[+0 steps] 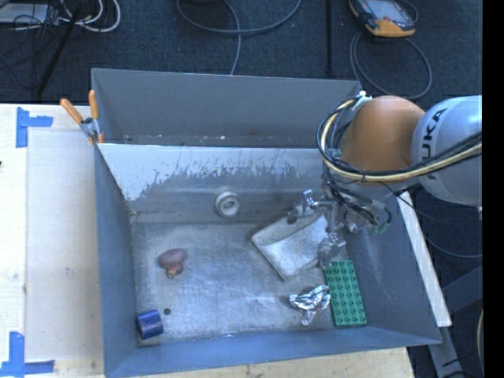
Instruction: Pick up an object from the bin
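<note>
Camera view has the gripper (316,228) down in the right half of the bin (197,116), sitting right over the upper right end of a grey flat pad (287,249) that lies tilted near the middle-right of the floor. The fingers (304,206) look spread apart to me, one tip out by the pad's top edge and the other down by its right corner. Nothing is pinched between them yet, and it's hard to say whether they actually touch the pad or just hang above it. If the pad is what it's after, I'd say the trick is to come down with that raised edge properly between the tips before squeezing. A flat, floppy-looking thing like that probably slides away if only one tip catches it. Also worth watching: the green studded plate (345,292) and the crumpled foil (309,302) are just below the pad, near the lower tip, so a sloppy close might nudge or snag one of them. The rest of the stuff is well over to the left, no worries there.
</note>
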You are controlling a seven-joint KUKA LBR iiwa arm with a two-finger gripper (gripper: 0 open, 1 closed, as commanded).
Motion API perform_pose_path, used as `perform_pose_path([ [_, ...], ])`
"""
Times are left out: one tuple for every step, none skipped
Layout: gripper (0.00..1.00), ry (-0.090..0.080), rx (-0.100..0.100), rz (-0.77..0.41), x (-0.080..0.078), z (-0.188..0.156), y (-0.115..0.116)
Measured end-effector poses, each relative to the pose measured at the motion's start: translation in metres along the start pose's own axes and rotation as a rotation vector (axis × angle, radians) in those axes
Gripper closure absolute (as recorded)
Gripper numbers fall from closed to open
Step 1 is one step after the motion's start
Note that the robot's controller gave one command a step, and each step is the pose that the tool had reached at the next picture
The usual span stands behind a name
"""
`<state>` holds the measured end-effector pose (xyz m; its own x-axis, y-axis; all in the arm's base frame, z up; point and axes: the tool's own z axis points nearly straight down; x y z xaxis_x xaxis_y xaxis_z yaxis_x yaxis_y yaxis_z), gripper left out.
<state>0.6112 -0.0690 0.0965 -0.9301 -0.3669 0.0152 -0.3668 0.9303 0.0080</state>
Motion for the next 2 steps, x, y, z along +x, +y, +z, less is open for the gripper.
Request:
perform_pose_path([
  [0.00,-0.006,0.001,-0.091,-0.0043,0.0171,-0.0029],
  [0.00,-0.022,0.008,-0.130,0.0011,0.0169,-0.0010],
])
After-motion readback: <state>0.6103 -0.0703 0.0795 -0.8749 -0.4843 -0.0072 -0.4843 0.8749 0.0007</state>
